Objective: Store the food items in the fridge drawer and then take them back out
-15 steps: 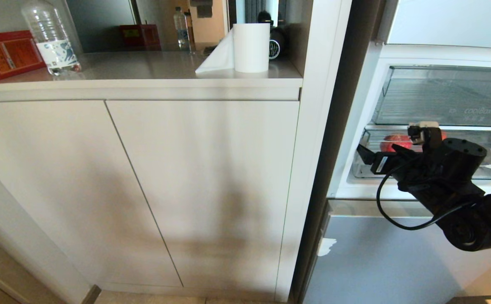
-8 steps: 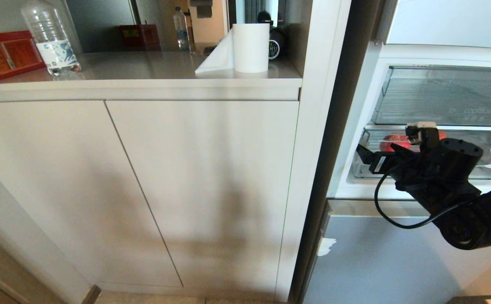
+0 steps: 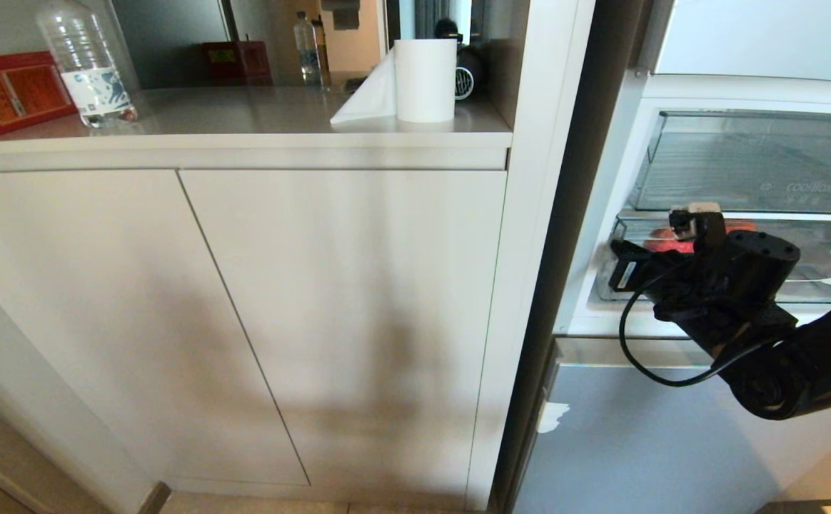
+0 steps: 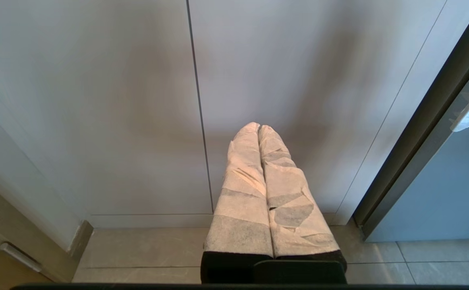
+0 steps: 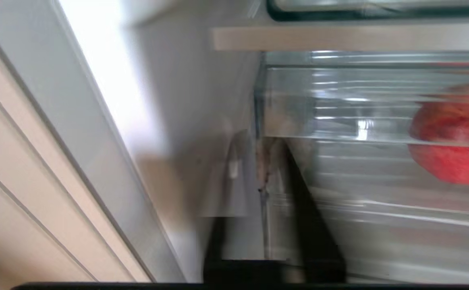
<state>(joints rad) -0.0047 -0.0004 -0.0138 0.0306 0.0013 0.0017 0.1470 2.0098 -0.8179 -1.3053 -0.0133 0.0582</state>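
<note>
The fridge drawer [image 3: 826,284], clear plastic, sits low in the open fridge. A round red food item [image 5: 452,137] lies inside it, seen through the clear front [image 5: 339,100]; in the head view only a red sliver [image 3: 658,241] shows behind my arm. My right gripper [image 5: 258,161] is at the drawer's left front corner, next to the fridge's side wall, its fingers together. That view is blurred, so I cannot tell whether they pinch the drawer's edge. In the head view the right gripper [image 3: 680,230] shows to the left of its black wrist. My left gripper [image 4: 258,127] hangs shut and empty before the cabinet doors.
A second clear bin [image 3: 751,160] with faint lettering sits above the drawer. A pale-blue lower door panel [image 3: 637,442] is below. To the left stand white cabinet doors [image 3: 244,321] under a counter with a paper roll [image 3: 424,80], a bottle [image 3: 87,64] and a red box [image 3: 8,91].
My right gripper has gone from open to shut. Its arm has shifted slightly left and up toward the drawer's left corner, now covering more of the red fruit. The left arm is still.
</note>
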